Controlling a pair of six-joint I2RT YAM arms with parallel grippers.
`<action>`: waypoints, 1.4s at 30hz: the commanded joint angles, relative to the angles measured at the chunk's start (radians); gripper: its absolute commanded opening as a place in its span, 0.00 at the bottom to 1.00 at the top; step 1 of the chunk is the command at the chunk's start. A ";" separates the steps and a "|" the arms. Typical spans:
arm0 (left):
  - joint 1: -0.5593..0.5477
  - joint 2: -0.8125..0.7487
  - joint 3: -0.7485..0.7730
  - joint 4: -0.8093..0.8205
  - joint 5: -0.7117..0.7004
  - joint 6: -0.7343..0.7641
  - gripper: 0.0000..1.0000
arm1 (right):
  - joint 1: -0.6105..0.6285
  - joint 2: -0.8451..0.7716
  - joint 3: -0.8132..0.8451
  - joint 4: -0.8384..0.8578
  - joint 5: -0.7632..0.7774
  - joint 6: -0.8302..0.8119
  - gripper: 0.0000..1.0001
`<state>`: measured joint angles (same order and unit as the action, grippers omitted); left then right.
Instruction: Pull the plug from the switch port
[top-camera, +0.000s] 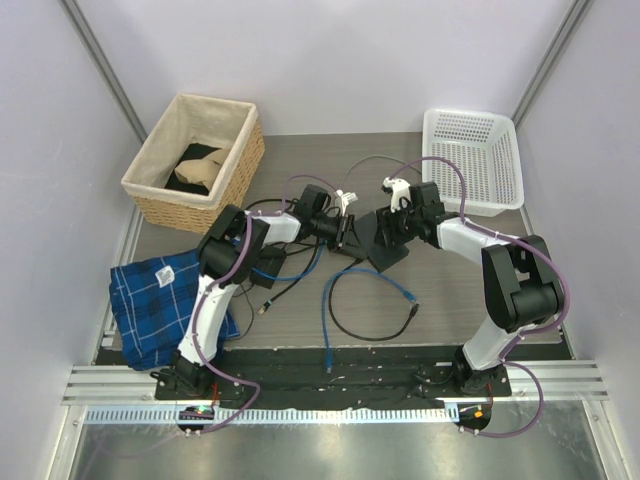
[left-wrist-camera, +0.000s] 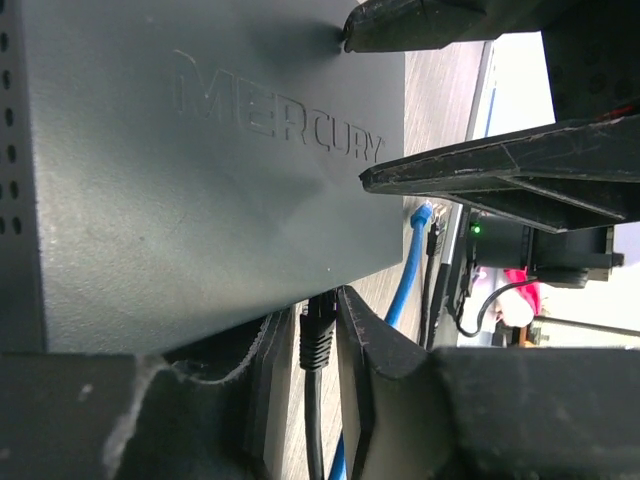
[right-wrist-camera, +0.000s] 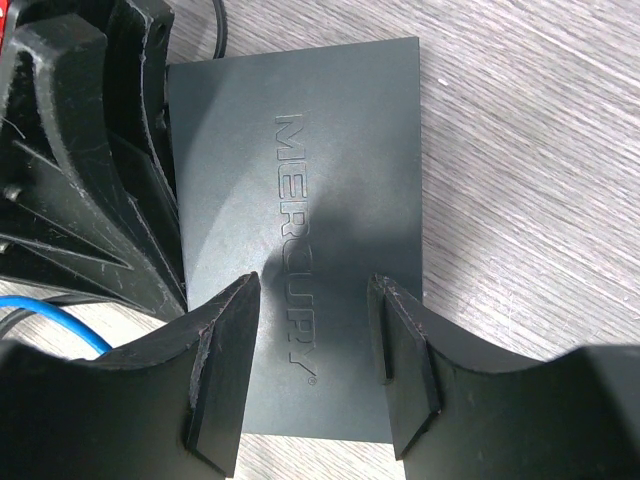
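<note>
The left pincer (left-wrist-camera: 310, 318) straddles a black moulded plug (left-wrist-camera: 315, 340) seated in one edge of the switch port (left-wrist-camera: 200, 200), a flat black rectangular box lettered MERCURY. Whether its fingers clamp the plug cannot be told. The right pincer (right-wrist-camera: 310, 290) hangs spread over the box's top face. A thin blue cable (left-wrist-camera: 408, 265) lies beyond on the grey wood-grain counter (right-wrist-camera: 540, 150).

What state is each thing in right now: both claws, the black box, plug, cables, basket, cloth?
left gripper: fingers either side of the black plug; grip unclear.
right gripper: open, fingertips on the switch port's top.
switch port: logo side up on the table.
black plug: seated in the switch port, not yet pulled.
blue cable: end unplugged, loose on the table.
wicker basket: upright, tan item inside.
plaid cloth: rumpled at the table's left edge.
</note>
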<state>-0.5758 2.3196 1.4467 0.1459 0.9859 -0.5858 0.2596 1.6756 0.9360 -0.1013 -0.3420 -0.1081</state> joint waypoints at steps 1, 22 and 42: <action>-0.021 0.049 -0.016 -0.032 -0.101 0.083 0.26 | 0.004 0.065 -0.046 -0.163 0.029 -0.002 0.55; -0.044 0.078 0.055 -0.203 -0.118 0.110 0.00 | 0.004 0.061 -0.052 -0.153 0.031 -0.001 0.56; -0.018 0.110 0.170 -0.296 -0.096 0.178 0.00 | 0.007 0.062 -0.065 -0.143 0.032 -0.001 0.55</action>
<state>-0.5888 2.3596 1.5688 -0.0341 0.9947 -0.4824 0.2600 1.6760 0.9321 -0.0921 -0.3355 -0.1112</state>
